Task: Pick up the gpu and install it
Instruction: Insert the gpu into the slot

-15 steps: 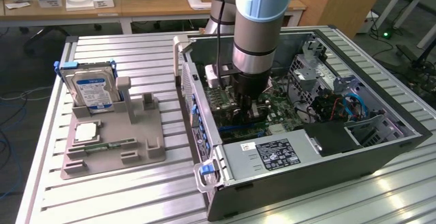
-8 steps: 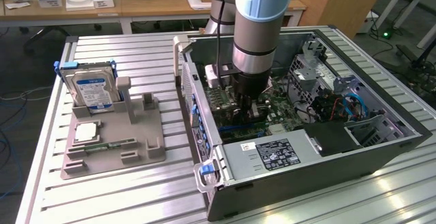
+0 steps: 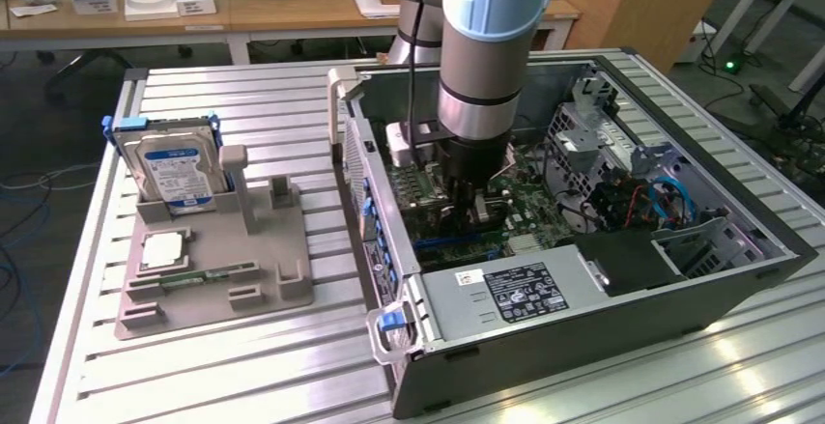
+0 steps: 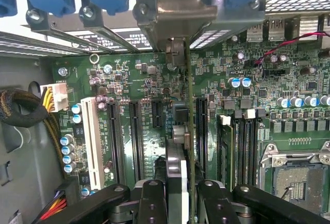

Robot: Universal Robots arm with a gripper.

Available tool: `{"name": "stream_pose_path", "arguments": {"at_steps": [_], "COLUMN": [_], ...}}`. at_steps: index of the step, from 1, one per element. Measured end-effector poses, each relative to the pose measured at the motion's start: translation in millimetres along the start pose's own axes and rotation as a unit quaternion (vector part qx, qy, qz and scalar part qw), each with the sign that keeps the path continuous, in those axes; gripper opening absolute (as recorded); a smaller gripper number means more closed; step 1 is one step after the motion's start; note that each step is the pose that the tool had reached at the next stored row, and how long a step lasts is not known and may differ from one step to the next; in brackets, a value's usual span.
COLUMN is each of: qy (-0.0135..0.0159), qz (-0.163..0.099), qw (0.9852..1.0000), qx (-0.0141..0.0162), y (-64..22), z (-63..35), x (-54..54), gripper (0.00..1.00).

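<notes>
The gpu [image 4: 176, 164] stands on edge between my fingers [image 4: 152, 195], seen edge-on as a thin green board with a dark cooler face. Its silver end bracket [image 4: 175, 53] reaches the case's rear slot frame [image 4: 175, 12]. My gripper [image 4: 178, 190] is shut on the card, holding it over the black expansion slots [image 4: 136, 136] of the green motherboard [image 4: 154, 74]. In the exterior view the arm reaches straight down into the open computer case [image 3: 722, 279], with the gripper [image 3: 470, 202] low over the motherboard [image 3: 535, 216].
A grey holder [image 3: 258, 289] at the exterior view's left carries a silver hard drive with a blue label [image 3: 181, 168] and a narrow green memory stick [image 3: 207, 276]. Inside the case are the power supply [image 3: 516, 289], drive cage [image 3: 606, 134], CPU socket [image 4: 296, 175] and yellow cables [image 4: 31, 110].
</notes>
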State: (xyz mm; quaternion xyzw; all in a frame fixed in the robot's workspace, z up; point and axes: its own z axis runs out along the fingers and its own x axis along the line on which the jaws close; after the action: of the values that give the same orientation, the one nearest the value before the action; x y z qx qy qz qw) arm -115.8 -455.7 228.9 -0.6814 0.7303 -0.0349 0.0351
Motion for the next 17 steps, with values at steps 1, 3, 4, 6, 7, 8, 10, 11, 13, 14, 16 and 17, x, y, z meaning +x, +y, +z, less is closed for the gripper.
{"name": "stream_pose_path", "arguments": {"at_steps": [1,3,4,6,7,8,10,11,13,14,16,17], "qy": [-0.0001,0.0000,0.0000,0.0000,0.0000,0.0000,0.0000,-0.0001,-0.0002,-0.0003,-0.0004,-0.0004], "qz": [0.000,0.000,0.000,0.000,0.000,0.000,0.000,-0.001,-0.002,-0.003,-0.004,-0.004], "qw": [1.0000,1.0000,1.0000,1.0000,1.0000,1.0000,1.0000,1.0000,1.0000,1.0000,1.0000,1.0000], "qx": [0.0002,0.0003,0.0003,0.0003,0.0003,0.0003,0.0003,0.0003,0.0003,0.0003,0.0003,0.0003], "y": [0.0,0.0,0.1,0.1,0.2,0.2,0.2,0.2,0.2,0.2,0.2,0.2], "z": [0.0,0.0,0.0,0.0,0.2,0.2,0.3,0.4,0.5,0.5,0.6,0.6], "x": [0.0,0.0,0.0,0.0,-0.5,-0.5,-0.6,-0.6,-0.7,-0.7,-0.8,-0.8], "gripper": [0.28,0.28,0.28,0.28,0.28,0.28,0.28,0.28,0.28,0.28,0.28,0.28]}}
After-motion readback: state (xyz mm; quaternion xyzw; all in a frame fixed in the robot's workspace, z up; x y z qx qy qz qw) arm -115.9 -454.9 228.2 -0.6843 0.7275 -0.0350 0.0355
